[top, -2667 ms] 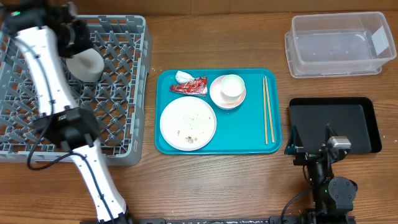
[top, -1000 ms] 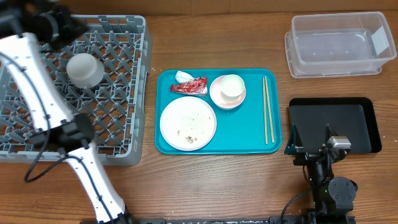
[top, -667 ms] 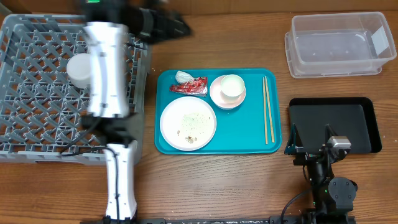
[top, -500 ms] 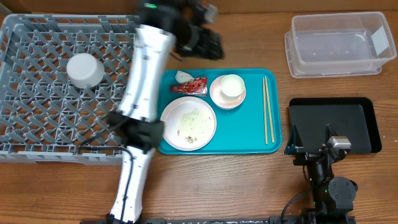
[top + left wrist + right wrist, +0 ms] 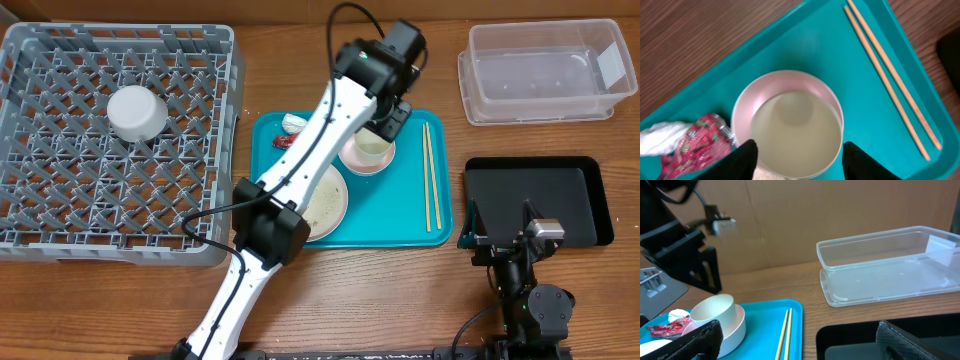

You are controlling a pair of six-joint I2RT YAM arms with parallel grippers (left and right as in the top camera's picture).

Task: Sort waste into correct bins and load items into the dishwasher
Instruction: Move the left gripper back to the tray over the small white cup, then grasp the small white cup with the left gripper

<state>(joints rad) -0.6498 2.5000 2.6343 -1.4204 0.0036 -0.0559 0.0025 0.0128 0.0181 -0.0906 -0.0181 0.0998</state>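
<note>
My left gripper [image 5: 380, 125] hangs open over the teal tray, its black fingers [image 5: 742, 161] just above the small white cup [image 5: 796, 132]. The cup sits in the pinkish bowl [image 5: 747, 102]. Beside them lie the red foil wrapper [image 5: 692, 147] and the white paper wad [image 5: 657, 140]. The chopsticks [image 5: 430, 175] lie along the tray's right side. My arm hides part of the white plate [image 5: 330, 205] with its crumbs. A pale bowl [image 5: 137, 112] rests upside down in the grey dish rack [image 5: 60, 200]. My right gripper [image 5: 807, 345] is open and empty above the black tray [image 5: 590, 205].
The clear tub [image 5: 545, 70] stands at the back right, behind the black tray. The teal tray [image 5: 395, 225] fills the table's middle. My left arm [image 5: 300, 170] crosses it diagonally from the front left.
My left arm swung from the dish rack rightward to the tray, leaving the pale bowl in the rack. Its jaws are now above the cup. The right arm has not moved.
</note>
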